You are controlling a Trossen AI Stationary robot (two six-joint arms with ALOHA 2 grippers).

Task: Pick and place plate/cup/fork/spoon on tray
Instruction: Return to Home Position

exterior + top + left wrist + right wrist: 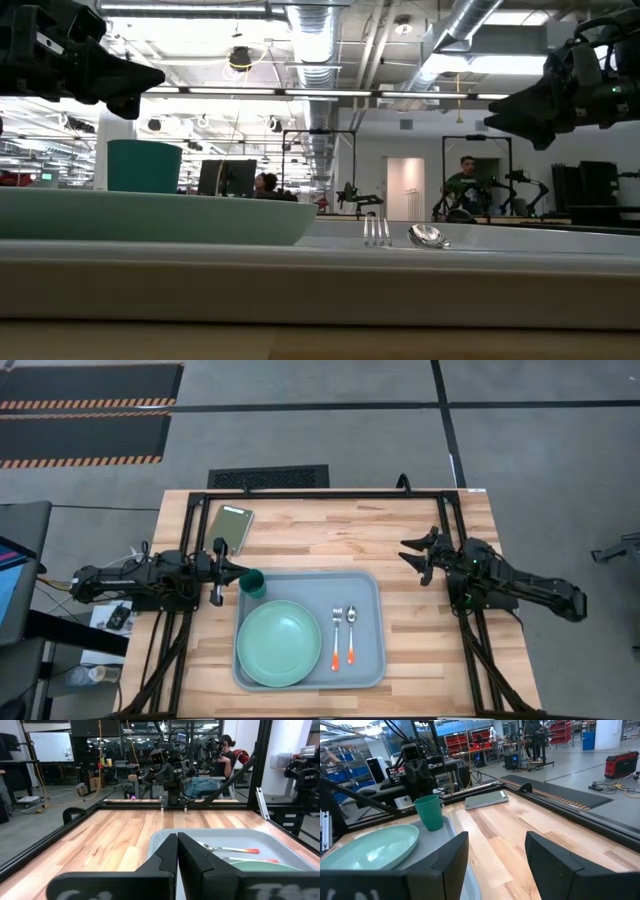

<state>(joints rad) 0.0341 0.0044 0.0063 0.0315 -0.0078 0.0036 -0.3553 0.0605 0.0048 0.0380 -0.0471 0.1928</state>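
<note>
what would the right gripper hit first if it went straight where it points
Way looks free over bare table; the right gripper aims beside the tray toward the pad, though it may pass above it.

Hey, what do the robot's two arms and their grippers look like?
Both arms are matte black and jointed. The left arm carries loose pale cables near its base; the right arm shows a small green light by its wrist. The left gripper and right gripper each have two angular black fingers.

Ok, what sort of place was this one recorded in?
Most likely a robotics lab in an open industrial hall: exposed ceiling ducts, more arm rigs on framed benches with a person nearby, and hazard-striped floor mats.
</note>
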